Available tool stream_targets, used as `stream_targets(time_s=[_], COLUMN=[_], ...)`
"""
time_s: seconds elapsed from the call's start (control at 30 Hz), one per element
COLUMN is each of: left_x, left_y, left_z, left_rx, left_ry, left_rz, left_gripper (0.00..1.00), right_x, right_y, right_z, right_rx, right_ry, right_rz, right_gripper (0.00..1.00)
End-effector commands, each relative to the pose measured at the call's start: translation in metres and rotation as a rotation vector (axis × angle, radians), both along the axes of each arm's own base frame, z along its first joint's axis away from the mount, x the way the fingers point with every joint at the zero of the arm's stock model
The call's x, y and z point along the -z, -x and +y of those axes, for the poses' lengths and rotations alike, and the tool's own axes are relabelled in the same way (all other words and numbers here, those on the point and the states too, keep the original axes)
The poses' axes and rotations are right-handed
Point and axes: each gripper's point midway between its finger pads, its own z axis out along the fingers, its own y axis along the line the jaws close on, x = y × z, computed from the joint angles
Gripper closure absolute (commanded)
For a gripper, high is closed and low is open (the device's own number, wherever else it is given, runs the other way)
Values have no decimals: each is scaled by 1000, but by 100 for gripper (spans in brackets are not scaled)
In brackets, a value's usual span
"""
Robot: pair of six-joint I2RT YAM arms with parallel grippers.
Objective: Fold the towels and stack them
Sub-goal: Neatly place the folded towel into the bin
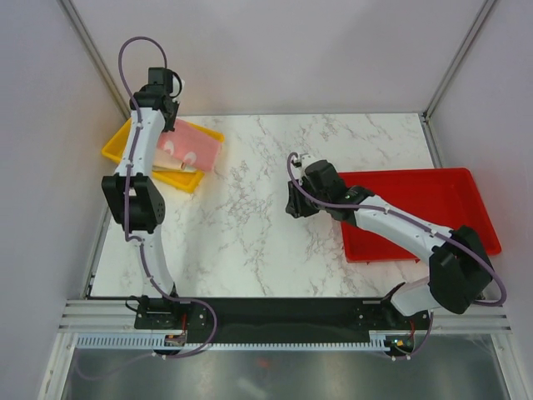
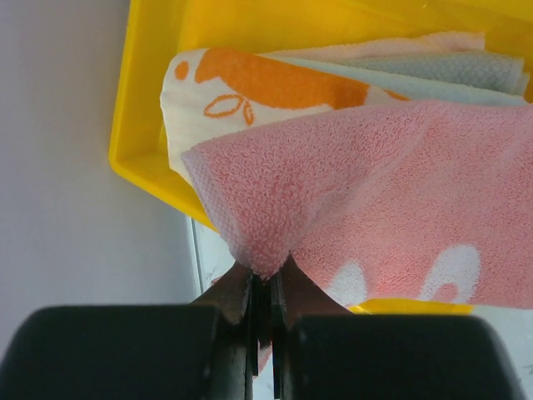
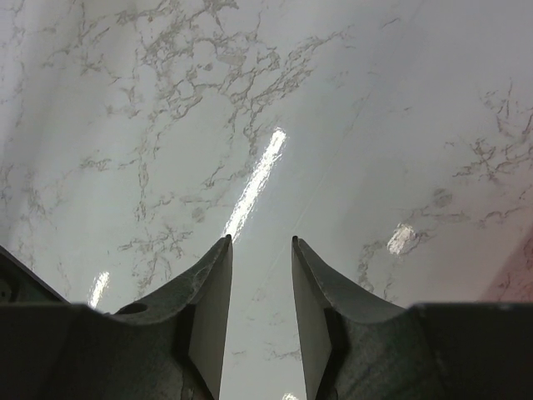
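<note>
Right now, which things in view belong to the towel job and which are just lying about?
Job: pink towel, its corner pinched by the left gripper; cream towel with orange print; pale green towel; right gripper, open over the table; yellow tray under the towels.
Not the job: red tray.

You will find no readable text, label, brand, number or sign in any view; the towels carry only printed shapes, not letters.
</note>
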Motion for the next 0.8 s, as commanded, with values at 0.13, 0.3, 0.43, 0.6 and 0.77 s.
stream_targets(time_s=[0.13,0.3,0.43,0.6,0.77], left_x=[-12,12,34,17,-27], left_y=[-20,-40,-59,-71,-70], left_z=[45,58,90,123,121], left_rx=[-10,-18,-115,-245,-295], left_ry=[-14,-37,-41,-208,-202], left_rz=[-70,-71,-117,-194,-313], left_gripper=[98,98,76,43,23], right_x=[-2,8,19,34,39], right_y=[-2,-8,-9,-12,-16], right_z=[10,15,15,13,19], right_rx=[-43,-52,-54,-48,-54], right_ry=[-25,-2,12,46,44], right_rz=[12,23,45,66,81], right_gripper=[57,56,56,55,55])
